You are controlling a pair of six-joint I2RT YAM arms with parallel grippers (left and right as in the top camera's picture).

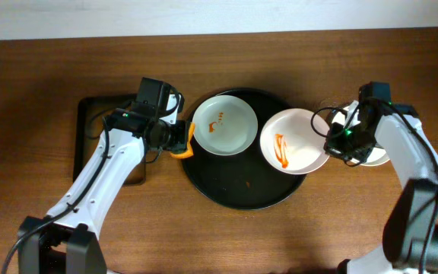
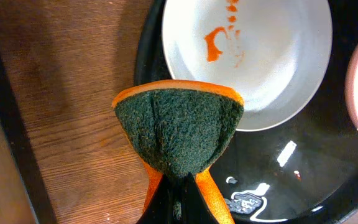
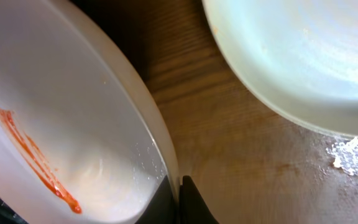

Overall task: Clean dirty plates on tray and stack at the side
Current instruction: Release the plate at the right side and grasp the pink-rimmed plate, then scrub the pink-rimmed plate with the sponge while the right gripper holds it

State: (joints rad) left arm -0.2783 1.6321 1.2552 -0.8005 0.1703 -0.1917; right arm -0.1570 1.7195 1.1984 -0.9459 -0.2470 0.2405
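Note:
A round black tray (image 1: 242, 194) holds a pale green plate (image 1: 225, 125) with orange smears, also in the left wrist view (image 2: 272, 68). My left gripper (image 1: 179, 138) is shut on an orange sponge with a dark green scrub face (image 2: 178, 134), held at the tray's left rim beside that plate. My right gripper (image 1: 333, 143) is shut on the rim of a white plate (image 1: 293, 141) streaked with red sauce (image 3: 39, 158), tilted at the tray's right edge. Its fingers (image 3: 178, 196) pinch the rim. A clean plate (image 3: 303, 56) lies on the table to the right.
A dark rectangular tray (image 1: 90, 133) lies at the left, under my left arm. A small patch (image 3: 352, 152) of glare shines on the wooden table near the clean plate.

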